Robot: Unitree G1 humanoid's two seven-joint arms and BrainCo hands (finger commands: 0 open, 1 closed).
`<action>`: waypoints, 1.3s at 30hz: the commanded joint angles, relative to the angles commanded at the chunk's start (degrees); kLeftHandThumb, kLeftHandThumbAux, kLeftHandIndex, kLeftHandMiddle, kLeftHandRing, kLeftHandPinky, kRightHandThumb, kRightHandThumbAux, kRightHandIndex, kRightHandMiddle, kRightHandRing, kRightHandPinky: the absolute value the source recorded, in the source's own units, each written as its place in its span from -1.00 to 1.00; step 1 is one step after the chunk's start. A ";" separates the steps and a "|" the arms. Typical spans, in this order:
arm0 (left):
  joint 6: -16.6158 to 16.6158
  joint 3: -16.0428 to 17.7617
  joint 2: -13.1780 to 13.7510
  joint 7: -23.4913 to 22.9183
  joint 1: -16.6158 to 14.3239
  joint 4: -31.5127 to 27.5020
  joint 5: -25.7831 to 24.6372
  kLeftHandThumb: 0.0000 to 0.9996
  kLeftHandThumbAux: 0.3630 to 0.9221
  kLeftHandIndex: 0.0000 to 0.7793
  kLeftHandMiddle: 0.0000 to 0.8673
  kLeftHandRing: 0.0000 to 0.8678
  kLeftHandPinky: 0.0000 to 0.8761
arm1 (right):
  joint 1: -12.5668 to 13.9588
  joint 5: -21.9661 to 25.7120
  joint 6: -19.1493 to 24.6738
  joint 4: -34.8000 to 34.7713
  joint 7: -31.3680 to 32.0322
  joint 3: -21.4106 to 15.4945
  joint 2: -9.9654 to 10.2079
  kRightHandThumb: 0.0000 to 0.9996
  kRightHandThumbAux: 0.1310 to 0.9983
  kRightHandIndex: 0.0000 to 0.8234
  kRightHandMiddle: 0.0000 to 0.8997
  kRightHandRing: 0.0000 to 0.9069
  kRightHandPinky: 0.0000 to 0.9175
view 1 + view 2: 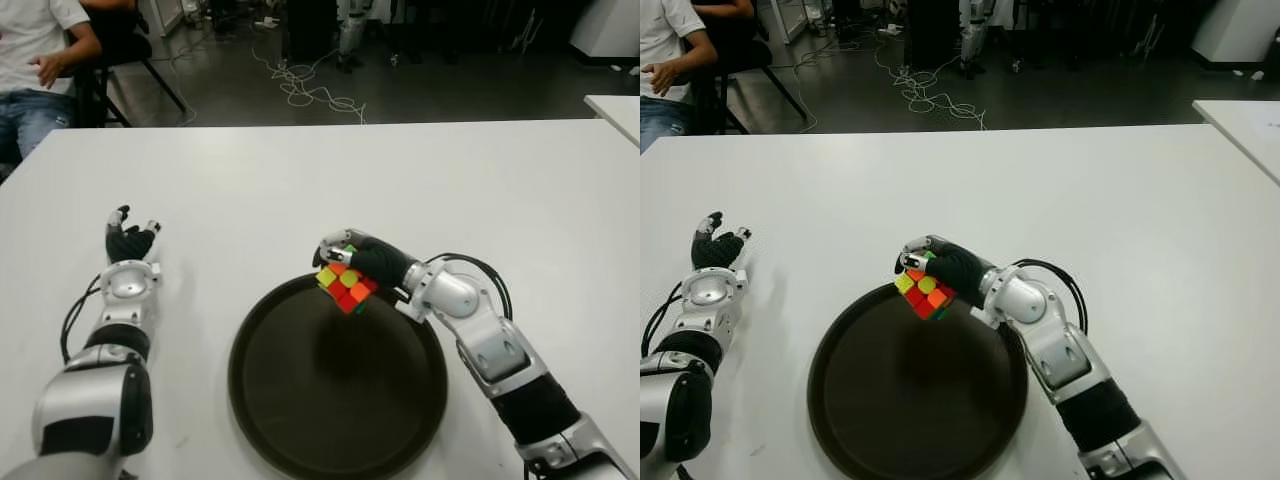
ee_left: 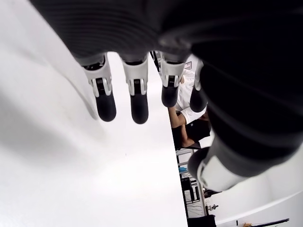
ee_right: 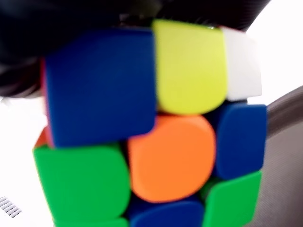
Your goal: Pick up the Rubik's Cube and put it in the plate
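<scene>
My right hand (image 1: 345, 262) is shut on the Rubik's Cube (image 1: 346, 287), holding it in the air just above the far rim of the round dark plate (image 1: 300, 420). The cube's red, orange and yellow faces show in the eye views. Blue, yellow, orange and green tiles of the cube (image 3: 156, 132) fill the right wrist view. The plate lies on the white table (image 1: 400, 180) near its front edge, with nothing in it. My left hand (image 1: 128, 240) shows far to the left of the plate, its fingers (image 2: 106, 101) straight and holding nothing.
A seated person (image 1: 35, 60) in a white shirt is beyond the table's far left corner. Cables (image 1: 310, 90) lie on the dark floor behind the table. Another white table's corner (image 1: 615, 110) shows at the far right.
</scene>
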 joint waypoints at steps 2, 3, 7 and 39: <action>0.01 0.04 -0.01 0.06 -0.01 0.01 -0.01 -0.85 0.37 -0.89 -0.80 -0.73 -0.67 | -0.02 0.09 -0.80 0.38 -0.32 -0.09 0.28 0.40 0.36 0.06 0.75 0.76 0.72; -0.02 0.07 -0.01 0.06 0.00 0.01 0.00 -0.84 0.37 -0.89 -0.80 -0.74 -0.67 | -0.03 0.10 -0.99 0.48 -0.40 -0.10 0.34 0.40 0.36 0.06 0.76 0.76 0.72; -0.07 0.01 0.02 0.29 -0.02 -0.01 0.23 -0.82 0.34 -0.88 -0.79 -0.74 -0.67 | 0.03 0.21 -1.76 0.79 -0.70 -0.18 0.63 0.40 0.36 0.06 0.76 0.76 0.72; -0.12 -0.12 -0.08 0.38 0.08 -0.31 0.38 -0.75 0.34 -0.86 -0.75 -0.71 -0.67 | -2.24 9.00 -20.00 13.72 6.17 -4.01 3.18 -1.00 0.50 -0.76 -0.74 -0.74 -0.80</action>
